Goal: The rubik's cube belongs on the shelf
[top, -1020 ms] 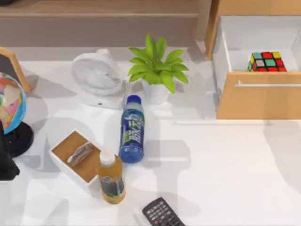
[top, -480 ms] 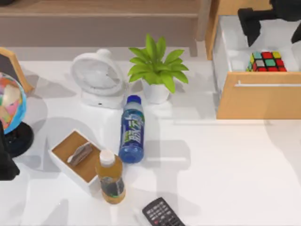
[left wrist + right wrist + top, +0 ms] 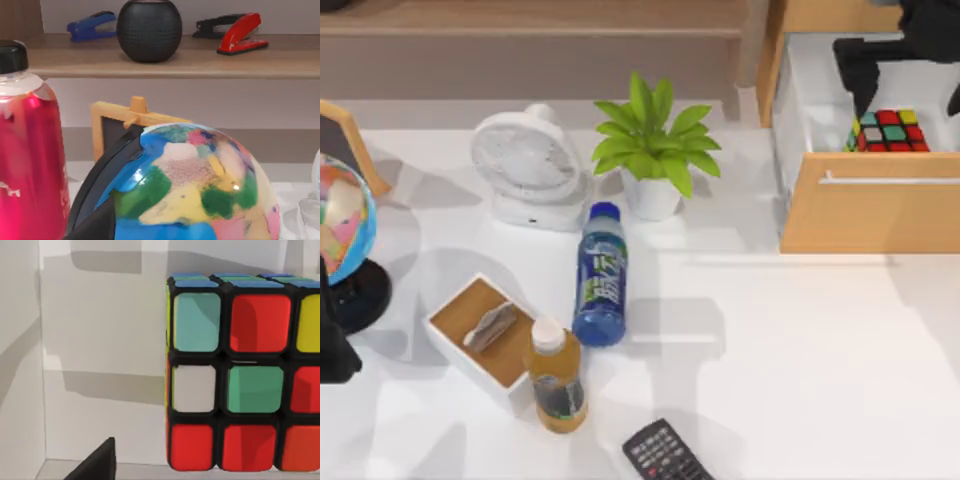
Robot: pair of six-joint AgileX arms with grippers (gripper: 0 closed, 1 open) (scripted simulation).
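— Right gripper (image 3: 905, 65): state and position?
— Poised over the open orange-tan drawer (image 3: 865, 210) at the table's right rear, just above the rubik's cube (image 3: 888, 131). One dark finger (image 3: 857, 62) visible reaching down beside the cube's left rear edge; the other cut off at the frame edge. Cannot tell whether spread or closed. No contact with the cube seen. A dark fingertip (image 3: 95, 462) also visible in the right wrist view, close to the cube (image 3: 242, 372) but apart from it.

— Location of the cube?
— Inside the drawer's white compartment, against the front panel, behind the silver bar handle (image 3: 890, 179). Top face showing red, teal, green, yellow and white stickers. Not on the shelf (image 3: 530, 35).

— The shelf?
— Long wooden ledge along the rear, left of the drawer. Left wrist view: a blue stapler (image 3: 92, 25), a dark round speaker (image 3: 149, 29) and a red-and-black stapler (image 3: 235, 32) on it.

— Left arm?
— Parked at the table's left edge, beside the globe (image 3: 340, 225).

— Remaining table contents?
— White fan (image 3: 525, 165), potted plant (image 3: 650, 150), blue bottle (image 3: 600, 285) standing upright, orange bottle (image 3: 555, 378) upright, touching a small wooden tray (image 3: 480, 335), remote control (image 3: 665, 455) at the front edge. Red bottle (image 3: 30, 150) near the globe (image 3: 190, 185) in the left wrist view.
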